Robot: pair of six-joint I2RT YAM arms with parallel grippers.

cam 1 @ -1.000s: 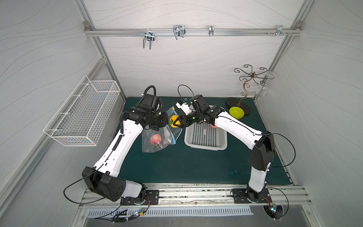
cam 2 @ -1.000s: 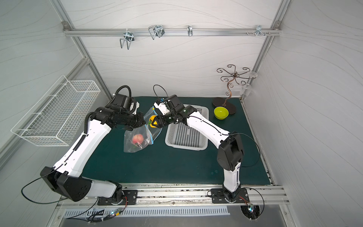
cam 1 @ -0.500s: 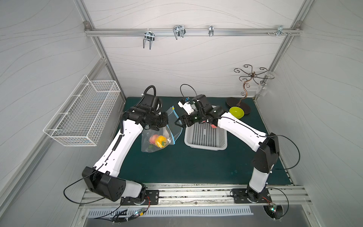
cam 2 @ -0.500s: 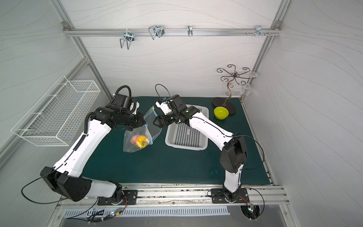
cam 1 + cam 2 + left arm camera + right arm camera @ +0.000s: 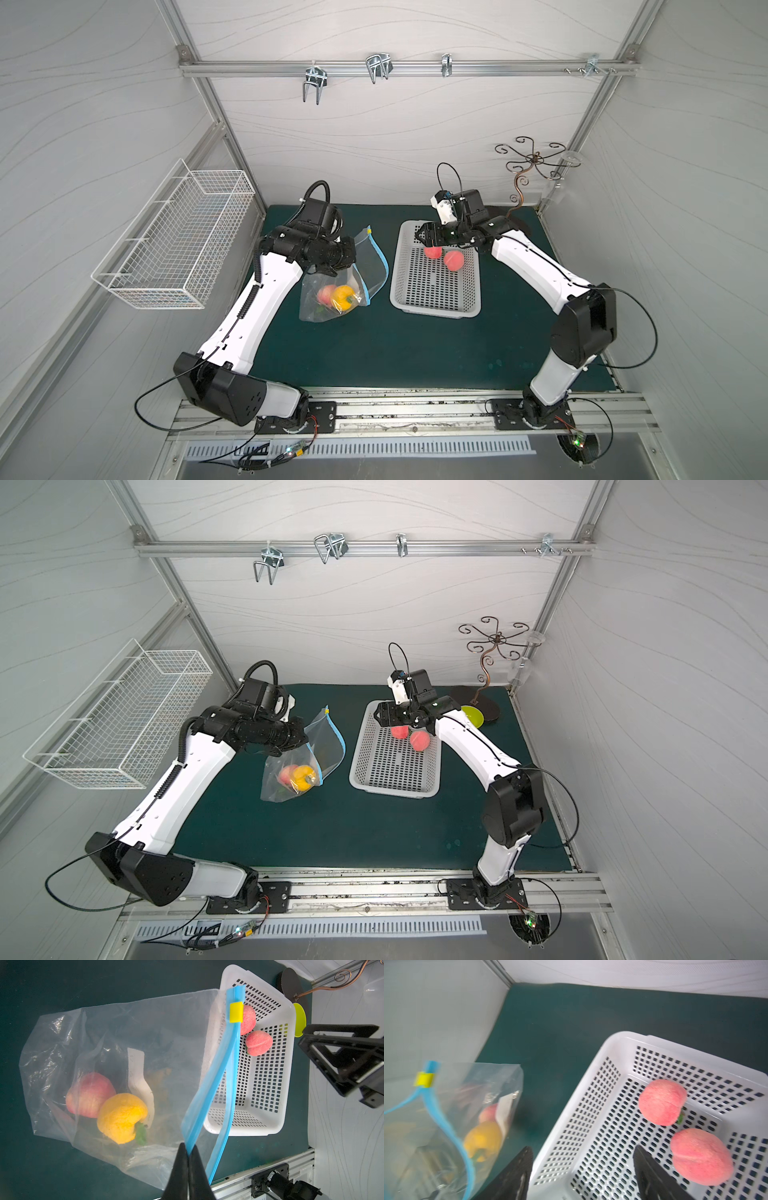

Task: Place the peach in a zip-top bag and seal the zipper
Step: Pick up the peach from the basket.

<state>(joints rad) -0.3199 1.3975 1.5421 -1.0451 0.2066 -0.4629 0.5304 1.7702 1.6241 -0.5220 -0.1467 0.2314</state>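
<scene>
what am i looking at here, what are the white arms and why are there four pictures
Two white robot arms work at a green table. Two pictures look down from overhead, side by side. The other two come from a small camera on each arm's wrist.

The left claw is pinched shut on the blue zipper of a clear zip-top bag, holding its mouth up and open. Inside lie a reddish fruit and a yellow pepper.

The right claw is open and empty over a white basket that holds two peaches. A green bowl and a metal stand sit at the back.
</scene>
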